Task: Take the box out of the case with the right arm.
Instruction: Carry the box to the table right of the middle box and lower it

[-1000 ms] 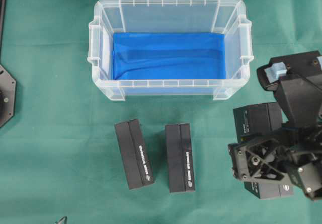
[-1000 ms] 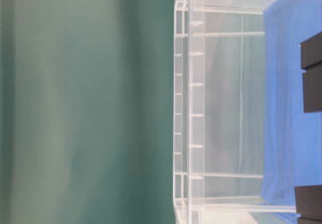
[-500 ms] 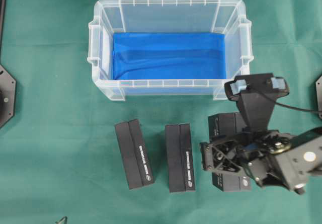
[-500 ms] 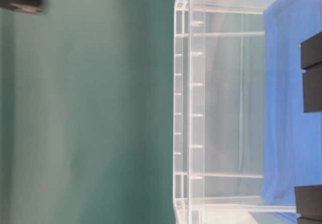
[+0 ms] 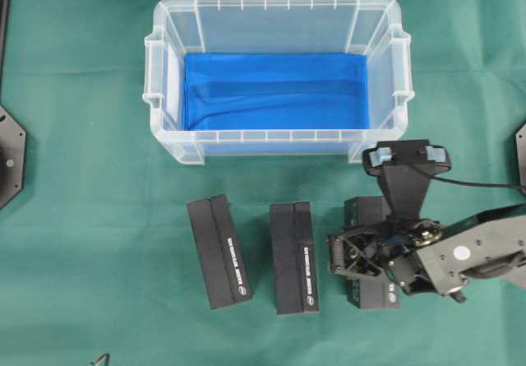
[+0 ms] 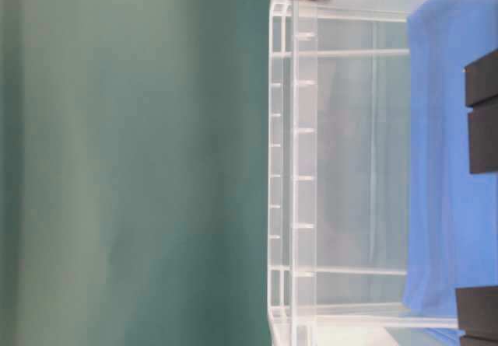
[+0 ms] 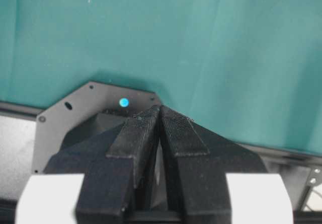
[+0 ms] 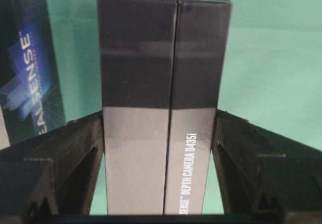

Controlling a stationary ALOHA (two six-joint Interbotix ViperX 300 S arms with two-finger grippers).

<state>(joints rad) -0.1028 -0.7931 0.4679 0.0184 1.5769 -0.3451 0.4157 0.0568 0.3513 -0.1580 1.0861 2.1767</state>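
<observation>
The case [image 5: 278, 76] holds only its blue sheet [image 5: 275, 90]. Two black boxes lie on the green desk [image 5: 90, 177] in front of the case. The right tool [image 5: 349, 257] grips a third box [image 8: 163, 108], fingers [image 8: 65, 158] against both sides. The left tool [image 7: 160, 114] is closed, empty.

Overhead view looks straight down on desk [image 5: 82, 218] and case [image 5: 275, 8]. Table-level view, turned sideways, sits close against same case [image 6: 292, 167]. Wrist views look along own fingers [image 7: 151, 133], very near.
</observation>
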